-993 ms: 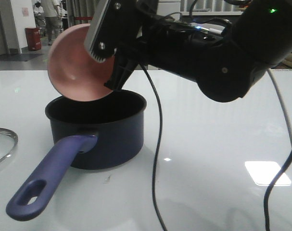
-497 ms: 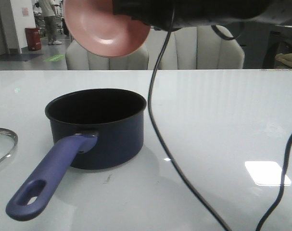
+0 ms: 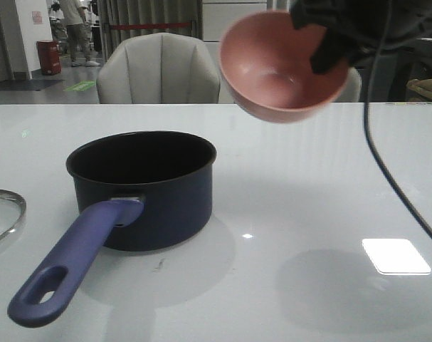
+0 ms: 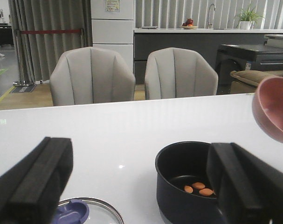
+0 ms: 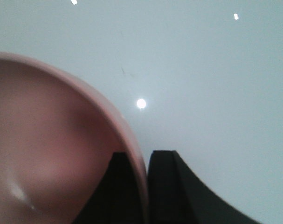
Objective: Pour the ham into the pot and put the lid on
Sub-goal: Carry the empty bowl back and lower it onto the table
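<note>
Front view, L to R: lid (image 3: 1,214) at left edge on table (image 3: 308,214); pot (image 3: 141,189) center-left, ham (image 4: 198,188) inside. Pink bowl (image 3: 283,68) upper right, rim pinched by right gripper (image 5: 146,186) jaws. Left gripper (image 4: 141,186) jaws wide apart, holding nothing, lid and pot between them.

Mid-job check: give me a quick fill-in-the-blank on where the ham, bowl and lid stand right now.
1. The ham lies inside the ____.
2. The right gripper is shut on the rim of the ____.
3. The lid rests on the ____, not on the pot.
4. The left gripper is ____ and holds nothing.

Missing words: pot; bowl; table; open
</note>
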